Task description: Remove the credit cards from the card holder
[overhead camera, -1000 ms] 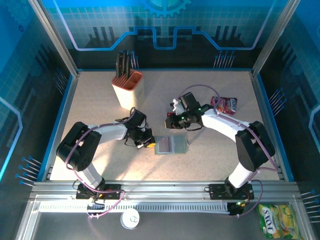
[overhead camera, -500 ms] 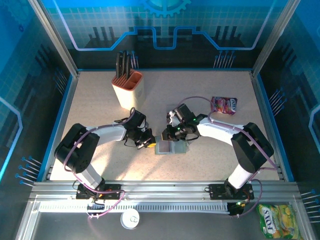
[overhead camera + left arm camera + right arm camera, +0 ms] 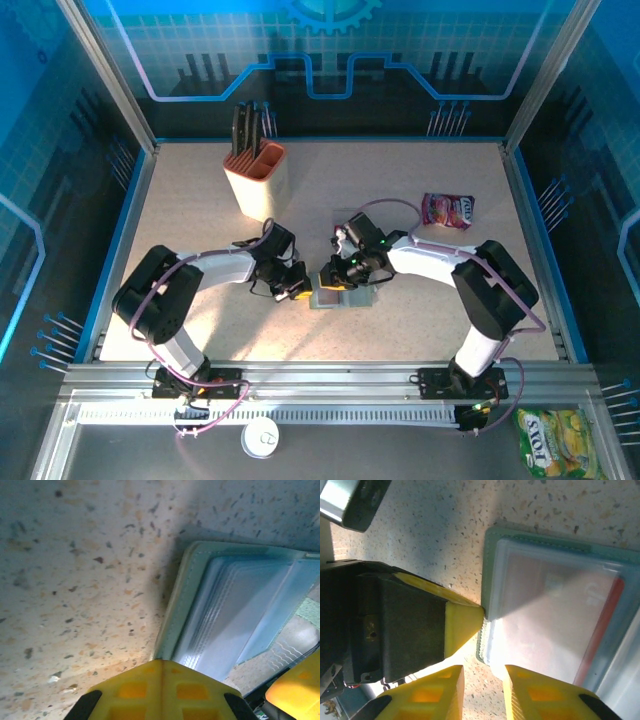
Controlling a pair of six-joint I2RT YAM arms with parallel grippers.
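Both arms are stretched forward and bent inward, the wrists angled down. The left gripper is held closed, fingers pressed together. The right gripper is set just beside its tip, fingers parted narrowly.

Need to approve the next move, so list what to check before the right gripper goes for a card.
1. Holder lying open on the table: ok.
2. Left gripper shut, tip against the holder's left edge: ok.
3. Right gripper open, nothing between its jaws: ok.
4. A card to aim at: the red card shows edge-on under the clear sleeve: ok.
5. Red card out of the sleeve: not ok.
6. How many cards are inside: cannot tell.
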